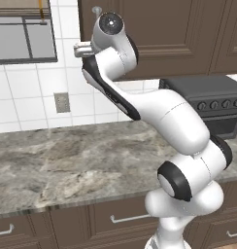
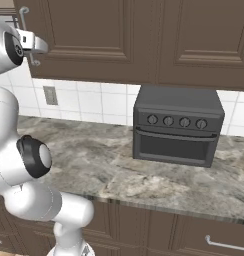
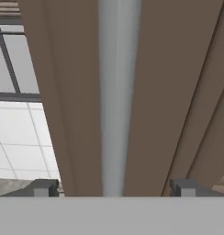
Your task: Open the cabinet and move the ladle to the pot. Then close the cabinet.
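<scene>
The cabinet point(image 2: 94, 35) hangs shut on the wall above the marble worktop point(image 2: 119, 165), its silver bar handle point(image 3: 117, 101) running upright down the door's left edge. The fingers point(image 3: 114, 187) stand spread wide either side of that handle, gripping nothing. A dark toaster oven point(image 2: 176, 125) sits on the worktop to the right, under the neighbouring door.

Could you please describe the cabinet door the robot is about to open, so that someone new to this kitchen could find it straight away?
Start at the dark countertop oven on the marble counter and look up and left along the row of brown wall doors. The cabinet is the door beside the window, with the open end effector straddling its handle. Its long vertical silver bar handle is on its left edge.
</scene>
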You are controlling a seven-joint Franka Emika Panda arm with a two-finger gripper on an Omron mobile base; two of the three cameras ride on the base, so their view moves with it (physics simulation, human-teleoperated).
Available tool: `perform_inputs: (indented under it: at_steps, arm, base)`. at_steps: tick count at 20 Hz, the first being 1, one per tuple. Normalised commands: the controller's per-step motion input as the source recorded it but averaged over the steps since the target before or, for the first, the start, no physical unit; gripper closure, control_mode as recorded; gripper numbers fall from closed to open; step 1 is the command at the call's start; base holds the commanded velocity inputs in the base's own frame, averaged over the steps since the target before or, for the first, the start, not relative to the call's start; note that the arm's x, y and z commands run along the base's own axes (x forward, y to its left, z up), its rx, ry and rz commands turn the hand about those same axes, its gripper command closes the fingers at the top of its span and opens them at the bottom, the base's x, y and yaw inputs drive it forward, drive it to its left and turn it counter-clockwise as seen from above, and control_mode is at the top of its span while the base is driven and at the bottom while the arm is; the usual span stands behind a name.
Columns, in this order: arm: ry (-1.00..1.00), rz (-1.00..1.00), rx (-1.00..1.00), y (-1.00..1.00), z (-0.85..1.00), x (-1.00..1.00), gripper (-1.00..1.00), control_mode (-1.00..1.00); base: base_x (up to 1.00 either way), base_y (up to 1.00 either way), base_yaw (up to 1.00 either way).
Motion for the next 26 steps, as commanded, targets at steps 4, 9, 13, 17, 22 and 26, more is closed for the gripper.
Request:
perform_inputs:
  at_steps: [4,9,13,17,22,26]
  arm:
    - [-0.02,0.0,-0.01,-0.01,-0.51,0.31,1.0,-1.0]
    - [-0.01,0.0,0.0,-0.02,-0.5,0.44,1.0,-1.0]
    - [0.0,0.0,-0.01,0.0,-0.43,0.6,1.0,-1.0]
    - [0.0,0.0,-0.02,0.0,-0.37,0.59,1.0,-1.0]
    - [0.0,0.0,-0.05,0.12,-0.23,0.52,1.0,-1.0]
    - [0.0,0.0,-0.08,0.36,-0.06,0.27,1.0,-1.0]
  base:
    - [0.0,0.0,0.0]
    - [0.0,0.0,0.0]
    - [0.0,0.0,0.0]
    - [0.0,0.0,0.0]
    - [0.0,0.0,0.0]
    - [0.0,0.0,0.0]
